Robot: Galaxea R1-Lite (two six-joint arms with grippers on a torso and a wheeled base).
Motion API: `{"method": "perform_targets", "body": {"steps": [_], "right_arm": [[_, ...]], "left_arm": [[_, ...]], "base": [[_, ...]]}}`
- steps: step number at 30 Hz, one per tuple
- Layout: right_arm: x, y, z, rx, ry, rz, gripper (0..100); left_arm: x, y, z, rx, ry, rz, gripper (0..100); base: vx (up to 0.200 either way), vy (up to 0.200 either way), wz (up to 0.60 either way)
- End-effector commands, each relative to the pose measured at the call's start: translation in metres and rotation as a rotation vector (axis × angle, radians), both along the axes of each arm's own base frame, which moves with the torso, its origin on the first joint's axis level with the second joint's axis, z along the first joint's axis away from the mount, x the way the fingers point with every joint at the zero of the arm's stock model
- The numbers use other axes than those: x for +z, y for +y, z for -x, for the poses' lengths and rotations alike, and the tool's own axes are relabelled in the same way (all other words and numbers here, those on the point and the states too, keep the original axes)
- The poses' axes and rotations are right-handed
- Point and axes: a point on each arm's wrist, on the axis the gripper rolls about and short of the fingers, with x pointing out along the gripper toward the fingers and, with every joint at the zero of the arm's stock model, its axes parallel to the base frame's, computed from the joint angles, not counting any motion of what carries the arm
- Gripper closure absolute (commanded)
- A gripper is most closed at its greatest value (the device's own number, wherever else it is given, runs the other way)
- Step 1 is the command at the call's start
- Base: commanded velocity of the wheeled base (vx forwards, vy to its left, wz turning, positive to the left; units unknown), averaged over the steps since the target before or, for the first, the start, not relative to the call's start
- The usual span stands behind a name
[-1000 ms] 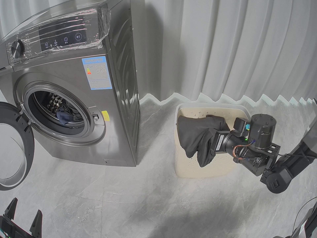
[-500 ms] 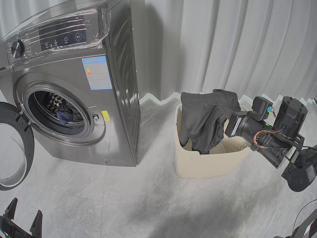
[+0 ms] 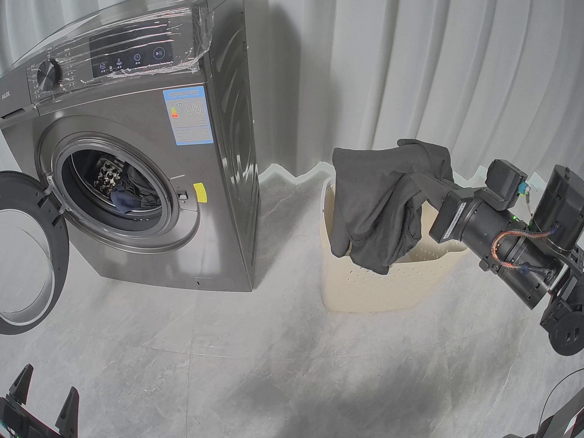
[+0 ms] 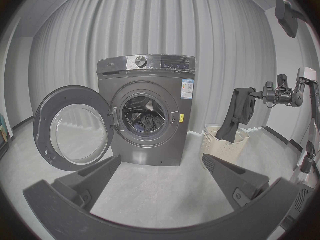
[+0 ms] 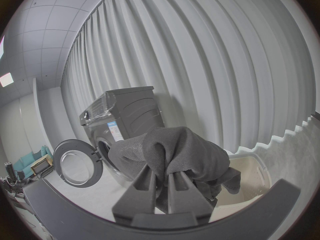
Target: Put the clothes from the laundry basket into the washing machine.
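My right gripper (image 3: 427,185) is shut on a dark grey garment (image 3: 377,208) and holds it above the cream laundry basket (image 3: 389,282). The cloth hangs down over the basket's near rim. In the right wrist view the garment (image 5: 180,154) bunches over the shut fingertips (image 5: 150,179). To the left stands the grey washing machine (image 3: 152,153) with its round door (image 3: 24,257) swung open. Dark clothes (image 3: 129,199) lie in the drum. My left gripper (image 3: 42,396) is open and low at the near left, well away from the machine (image 4: 146,107).
White curtains (image 3: 426,62) hang behind the machine and the basket. Bare grey floor (image 3: 255,348) lies between me, the machine and the basket. The open door juts out over the floor to the machine's left.
My right gripper has lifted the grey garment up out of the basket, and the cloth now hangs higher. The head view has shifted a little. The left gripper has moved a little way at the same height.
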Motion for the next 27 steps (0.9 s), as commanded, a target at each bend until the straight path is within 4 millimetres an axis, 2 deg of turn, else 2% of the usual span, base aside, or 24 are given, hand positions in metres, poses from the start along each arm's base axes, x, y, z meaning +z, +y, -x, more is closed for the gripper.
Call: {"method": "perform_targets", "body": {"steps": [1,27], "right_arm": [[0.001,0.0,0.002,0.004,-0.005,-0.004,100],[0.0,0.016,0.015,0.084,-0.019,-0.016,100]], "left_arm": [[-0.005,0.0,0.0,0.001,0.001,-0.001,0],[-0.005,0.0,0.0,0.001,0.001,0.004,0]], "base": [[0.0,0.0,0.0],[0.0,0.2,0.0]]}}
